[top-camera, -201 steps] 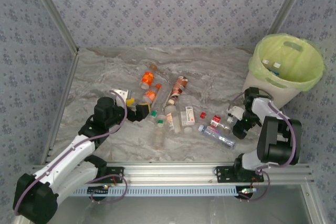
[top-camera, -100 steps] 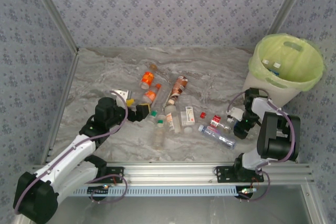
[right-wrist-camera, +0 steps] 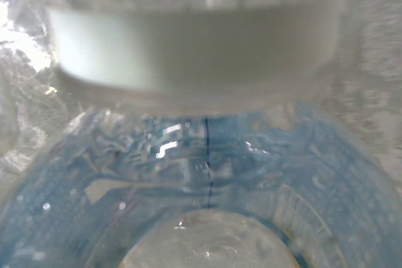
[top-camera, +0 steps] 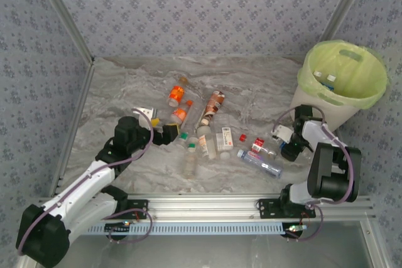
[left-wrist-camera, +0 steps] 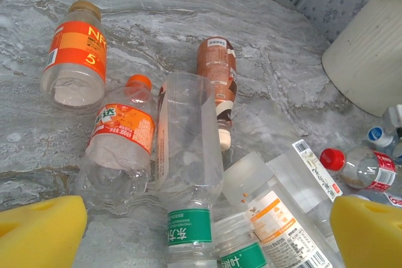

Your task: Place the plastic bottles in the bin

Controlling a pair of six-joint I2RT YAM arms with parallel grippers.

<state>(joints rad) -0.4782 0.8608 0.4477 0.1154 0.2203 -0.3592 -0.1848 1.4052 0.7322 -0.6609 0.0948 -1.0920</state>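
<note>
1. Plastic bottles lie scattered on their sides across the middle of the marble-patterned table. At least two more rest inside the bin, which stands at the table's far right corner.
2. Left hand is spread wide over the pile and grips nothing. Its yellow pads sit either side of a clear green-labelled bottle.
3. Right hand sits low beside the bin, near a red-capped bottle. Whether it is wide or narrow, I cannot tell.
4. Right wrist camera has a blurred, blue-tinted bottle pressed close against its lens.
</note>
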